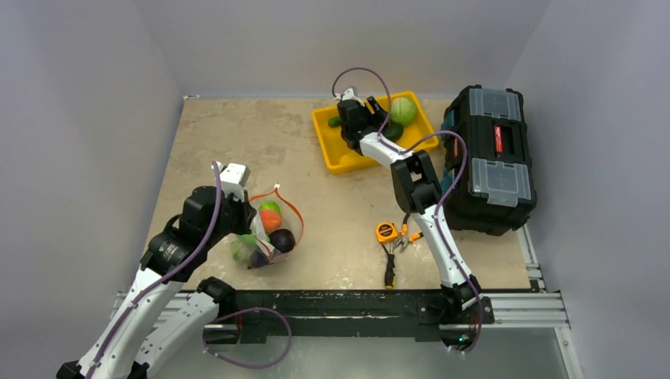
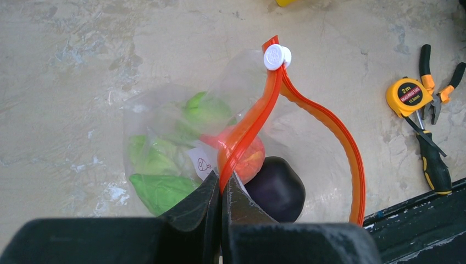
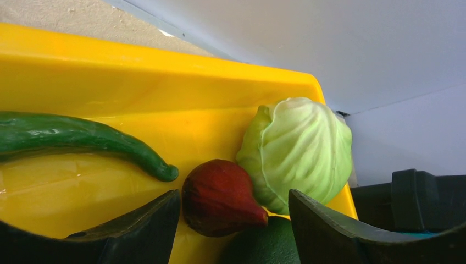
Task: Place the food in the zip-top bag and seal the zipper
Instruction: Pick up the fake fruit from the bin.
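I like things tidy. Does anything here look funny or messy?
Yes. The zip-top bag gapes: one side of its zipper bows out in a wide loop, and the purple eggplant sits right at the mouth. The left gripper pinches the other side.

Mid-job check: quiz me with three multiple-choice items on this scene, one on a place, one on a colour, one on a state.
1. The tape measure lies: A) in the yellow tray; B) on the table beside the pliers; C) in the right end effector.
2. The slider tab is: A) white; B) black; C) blue.
3. The left end effector is: A) open; B) out of view; C) shut on the zipper.

Answers:
1 B, the left wrist view shows it on the table next to the pliers.
2 A, it stands out white against the orange-red strip.
3 C, its fingers pinch the strip with no gap between them.
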Robot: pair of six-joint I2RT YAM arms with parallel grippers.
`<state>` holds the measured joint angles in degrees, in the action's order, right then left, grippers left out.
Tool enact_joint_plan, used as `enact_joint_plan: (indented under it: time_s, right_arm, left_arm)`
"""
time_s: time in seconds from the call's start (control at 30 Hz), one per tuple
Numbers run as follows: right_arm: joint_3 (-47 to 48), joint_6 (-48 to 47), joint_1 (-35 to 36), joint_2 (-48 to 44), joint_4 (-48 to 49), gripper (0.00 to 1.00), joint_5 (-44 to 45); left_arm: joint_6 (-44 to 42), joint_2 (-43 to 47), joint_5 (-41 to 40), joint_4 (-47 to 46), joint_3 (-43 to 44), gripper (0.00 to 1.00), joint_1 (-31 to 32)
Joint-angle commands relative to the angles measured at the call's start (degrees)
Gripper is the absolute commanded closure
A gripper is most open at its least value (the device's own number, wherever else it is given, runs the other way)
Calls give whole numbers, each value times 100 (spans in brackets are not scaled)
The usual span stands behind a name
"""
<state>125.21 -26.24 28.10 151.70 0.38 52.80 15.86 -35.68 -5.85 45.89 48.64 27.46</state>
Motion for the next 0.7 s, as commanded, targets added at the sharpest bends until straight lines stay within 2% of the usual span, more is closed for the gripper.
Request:
enact_joint_plan:
  time_s: [0.0, 0.17, 0.37, 0.57, 0.67]
  right_arm:
    - [151, 275, -8, -31, -26, 33, -80]
    - [-31, 425, -47, -87, -27, 34, -155]
    - [-74, 514, -58, -156, -194, 47, -253]
    - [121, 672, -60, -311, -483, 71, -288]
    - [54, 730, -60, -588, -422, 77, -326]
  left_arm:
    - [-21, -50, 21, -161, 145, 100, 17]
    - [-21, -57, 46, -164, 147, 100, 18]
    - [-17, -10, 42, -157, 146, 100, 20]
    - [-12, -24, 65, -159, 149, 100, 21]
    - [-21, -35, 74, -164, 146, 100, 22]
